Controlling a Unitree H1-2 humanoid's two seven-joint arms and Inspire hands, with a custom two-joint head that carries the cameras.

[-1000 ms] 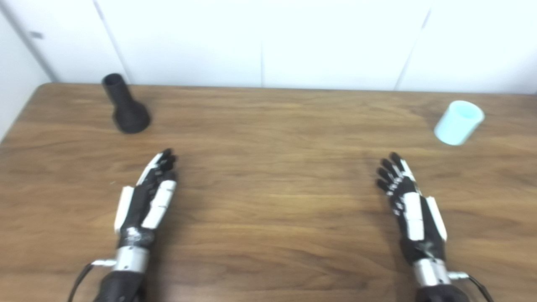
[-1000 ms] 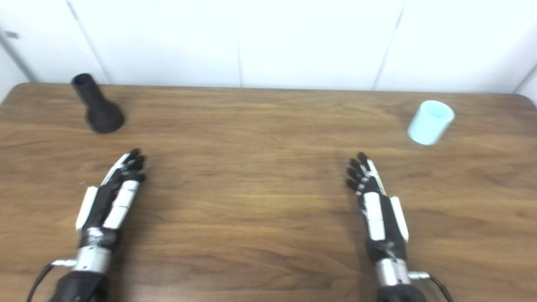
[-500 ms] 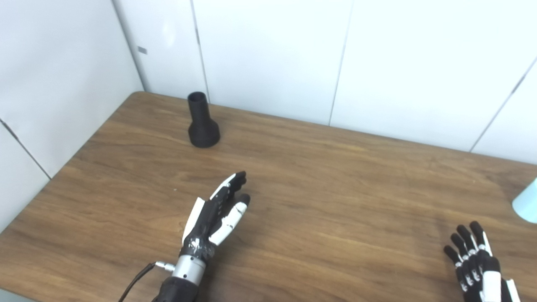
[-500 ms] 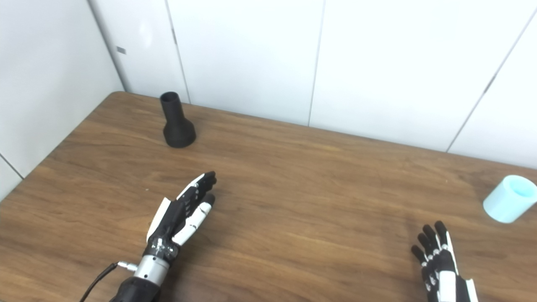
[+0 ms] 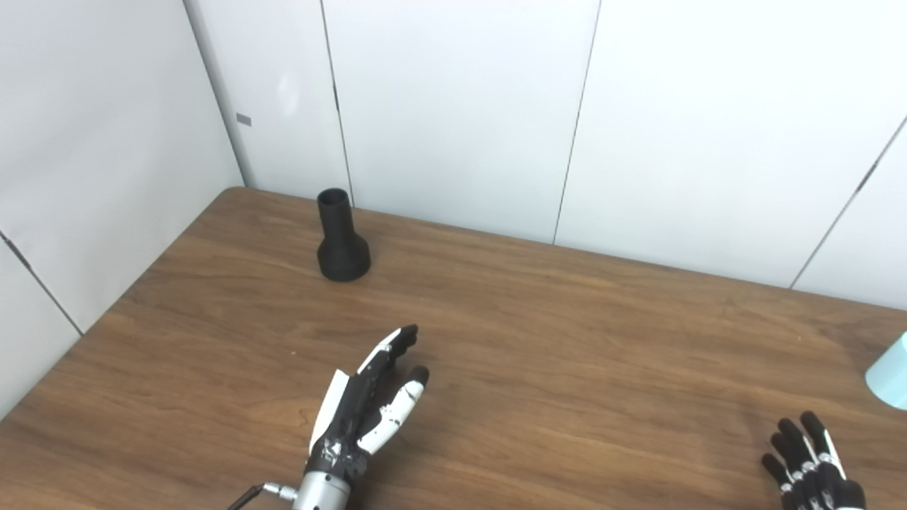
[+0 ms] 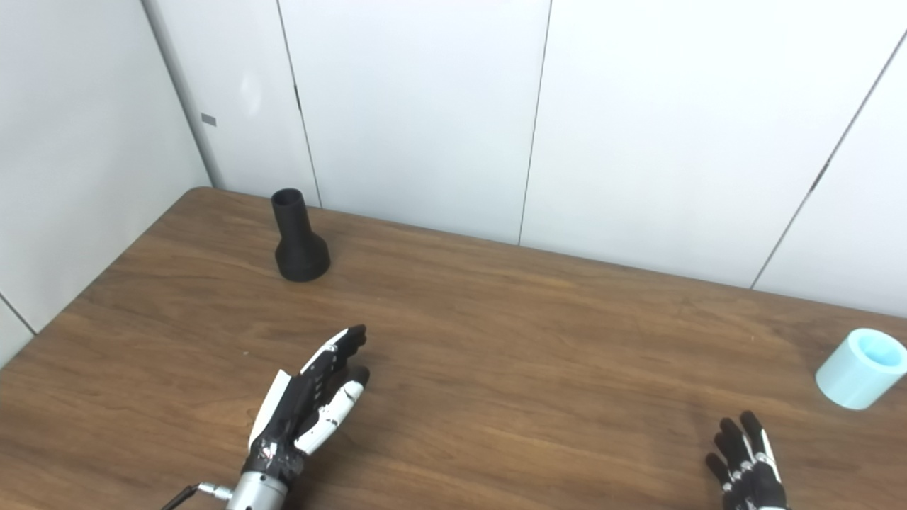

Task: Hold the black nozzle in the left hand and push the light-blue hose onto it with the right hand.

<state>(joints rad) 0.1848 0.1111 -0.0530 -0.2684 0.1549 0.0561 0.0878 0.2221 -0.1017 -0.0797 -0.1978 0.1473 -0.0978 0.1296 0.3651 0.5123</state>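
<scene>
The black nozzle [image 5: 341, 237] stands upright near the table's far left corner, narrow end up and flared base down. The light-blue hose piece [image 6: 860, 367], a short open cylinder, stands at the far right; the left eye view's edge cuts it off [image 5: 891, 371]. My left hand [image 5: 369, 410] rests low over the wood, open, fingers stretched toward the nozzle and well short of it. My right hand [image 6: 749, 467] is at the bottom right, open with fingers spread, nothing in it, below and left of the hose.
The brown wooden table [image 5: 553, 333] fills the lower picture. White wall panels [image 5: 453, 113] stand close behind its far edge and along its left side. A thin cable [image 6: 181, 496] trails from my left wrist.
The camera has swung left and tilted up, so everything has shifted. My left hand has turned slightly inward with the thumb parted. Nozzle and hose stay where they stood.
</scene>
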